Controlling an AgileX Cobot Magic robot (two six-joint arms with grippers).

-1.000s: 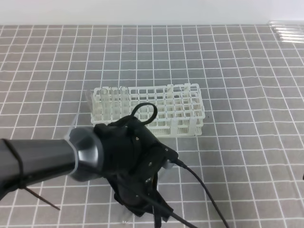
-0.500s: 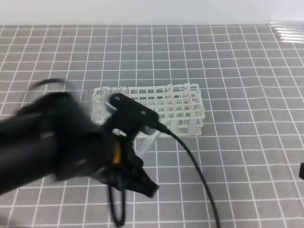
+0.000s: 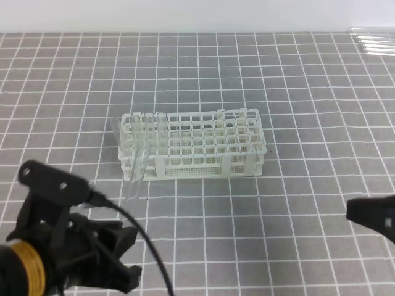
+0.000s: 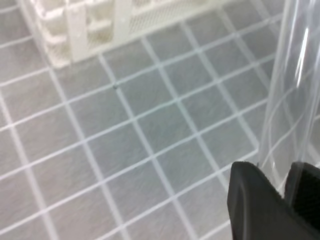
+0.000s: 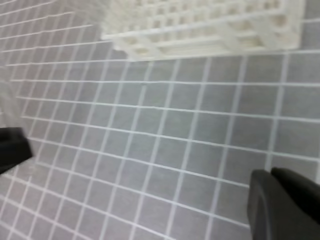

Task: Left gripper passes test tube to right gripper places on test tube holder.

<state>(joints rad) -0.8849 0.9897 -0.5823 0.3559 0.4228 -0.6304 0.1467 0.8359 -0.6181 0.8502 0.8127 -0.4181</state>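
My left gripper (image 3: 126, 243) sits low at the front left, black with an orange-yellow label. It is shut on a clear test tube (image 3: 137, 172) that slants up towards the left end of the test tube holder (image 3: 203, 145). In the left wrist view the test tube (image 4: 295, 95) rises from between the two black fingers (image 4: 257, 205), with the holder (image 4: 85, 25) at the top. My right gripper (image 3: 370, 216) pokes in at the right edge, well apart from the tube. Its fingers (image 5: 285, 200) are open and empty, and the holder (image 5: 200, 25) lies far ahead.
Several spare clear tubes (image 3: 373, 40) lie at the back right corner. A few tubes stand in the holder's left cells. A black cable (image 3: 148, 246) trails from the left gripper. A grey gridded mat (image 3: 296, 111) covers the table.
The left arm has swung from in front of the holder down to the front left, carrying the tube. The right gripper has come further into view at the right edge.
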